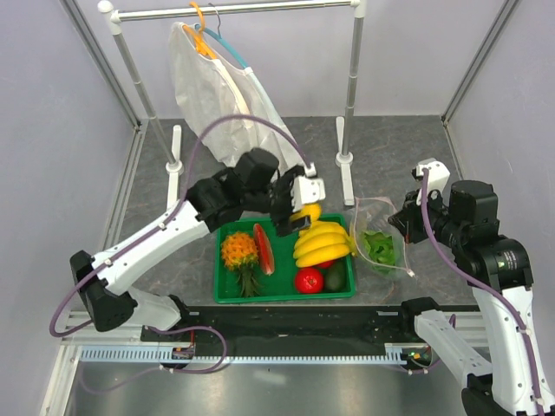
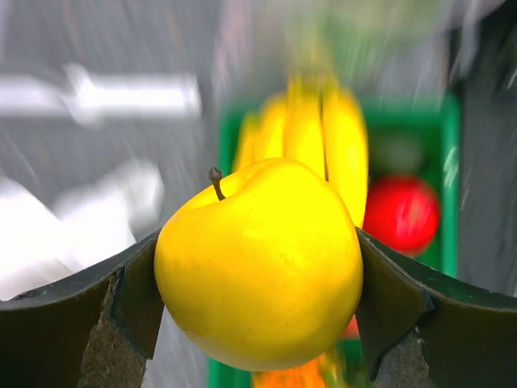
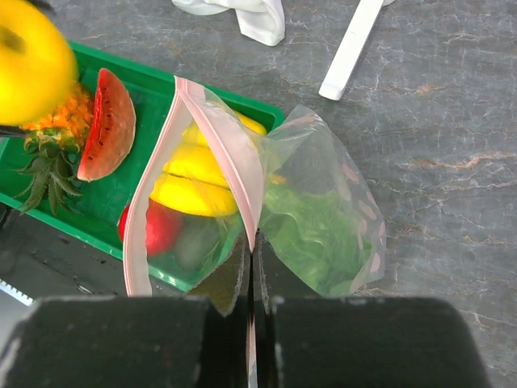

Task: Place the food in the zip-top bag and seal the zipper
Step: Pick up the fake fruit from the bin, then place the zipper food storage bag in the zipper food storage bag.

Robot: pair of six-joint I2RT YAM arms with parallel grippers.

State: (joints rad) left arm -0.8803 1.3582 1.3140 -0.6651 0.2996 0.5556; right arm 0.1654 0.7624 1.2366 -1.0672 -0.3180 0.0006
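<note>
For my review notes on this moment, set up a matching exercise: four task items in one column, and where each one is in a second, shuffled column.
Things:
1. yellow fruit
2. lettuce
3. tomato
4. zipper

Places:
A. lying in the green tray
B. pinched in the shut right gripper
C. inside the zip-top bag
D. clamped between the fingers of the left gripper

Pairs: 1-D, 2-C, 3-A, 4-B
</note>
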